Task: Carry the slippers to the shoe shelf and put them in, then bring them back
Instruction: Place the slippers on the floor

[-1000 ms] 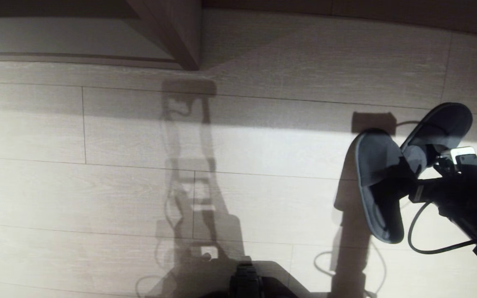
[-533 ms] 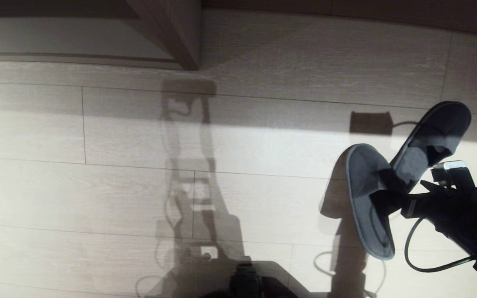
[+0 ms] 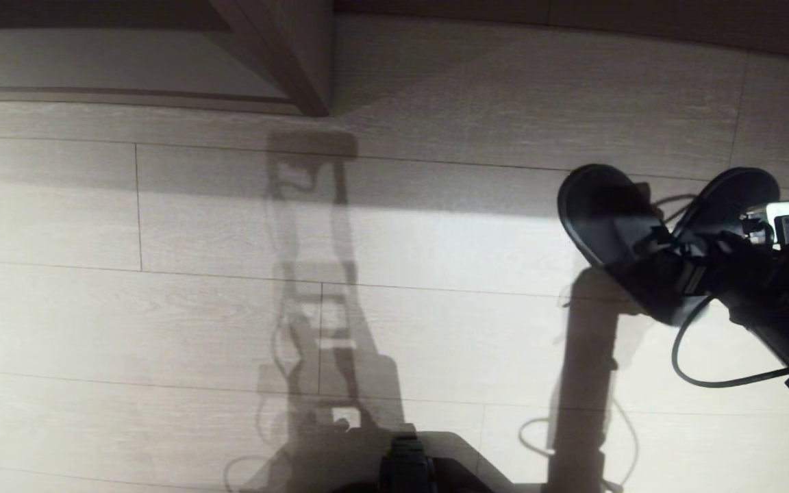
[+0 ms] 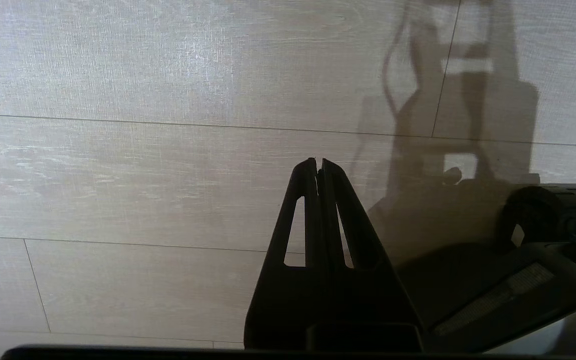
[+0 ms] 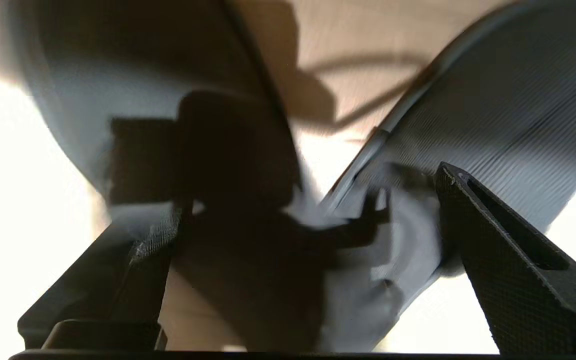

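Looks like a home or hotel room entryway: pale wood-plank floor [image 3: 435, 89], a beige wood-grain built-in shoe shelf [image 3: 298, 55], and soft slippers [image 3: 614, 219] lying around.

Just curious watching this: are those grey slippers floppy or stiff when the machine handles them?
Probably floppy: the slippers look flat and thin, splayed at different angles at the right end effector. Likely light, soft fabric. The ribbed sole may resist sliding. Unlikely to roll or break.

2 slippers [image 3: 614, 219] – 2 grippers: right gripper [image 5: 298, 240], left gripper [image 4: 319, 165] – 1 shoe shelf [image 3: 285, 55].
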Available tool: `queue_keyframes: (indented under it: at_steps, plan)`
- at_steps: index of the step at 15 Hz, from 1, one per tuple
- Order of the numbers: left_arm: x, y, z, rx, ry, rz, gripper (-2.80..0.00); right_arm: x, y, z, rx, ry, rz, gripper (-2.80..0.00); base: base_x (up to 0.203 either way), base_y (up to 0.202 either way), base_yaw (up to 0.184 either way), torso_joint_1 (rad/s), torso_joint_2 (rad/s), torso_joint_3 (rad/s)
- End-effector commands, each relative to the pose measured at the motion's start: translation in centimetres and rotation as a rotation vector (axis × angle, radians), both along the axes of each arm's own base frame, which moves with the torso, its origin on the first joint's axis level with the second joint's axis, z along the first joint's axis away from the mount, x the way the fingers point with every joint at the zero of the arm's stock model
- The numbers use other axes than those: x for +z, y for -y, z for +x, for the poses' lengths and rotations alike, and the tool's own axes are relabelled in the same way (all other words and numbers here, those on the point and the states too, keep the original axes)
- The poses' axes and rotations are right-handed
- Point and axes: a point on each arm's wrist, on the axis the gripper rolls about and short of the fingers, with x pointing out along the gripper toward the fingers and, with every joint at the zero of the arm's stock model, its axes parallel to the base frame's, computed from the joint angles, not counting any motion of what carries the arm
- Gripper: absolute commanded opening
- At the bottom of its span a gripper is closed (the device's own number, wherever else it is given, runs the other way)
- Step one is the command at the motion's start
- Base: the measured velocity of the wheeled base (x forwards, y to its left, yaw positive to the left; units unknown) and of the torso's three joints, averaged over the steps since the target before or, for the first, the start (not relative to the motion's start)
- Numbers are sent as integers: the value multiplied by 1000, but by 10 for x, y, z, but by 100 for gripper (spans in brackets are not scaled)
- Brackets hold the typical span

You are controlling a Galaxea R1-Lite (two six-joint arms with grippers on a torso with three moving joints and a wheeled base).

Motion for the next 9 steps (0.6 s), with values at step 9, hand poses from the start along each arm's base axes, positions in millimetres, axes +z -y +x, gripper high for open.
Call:
queue_keyframes:
  at_steps: [9]
  plan:
    - [0,0,0,0,1,0,-280,27,-4,-26,-118,19,-15,0,0,0,0,0,0,0]
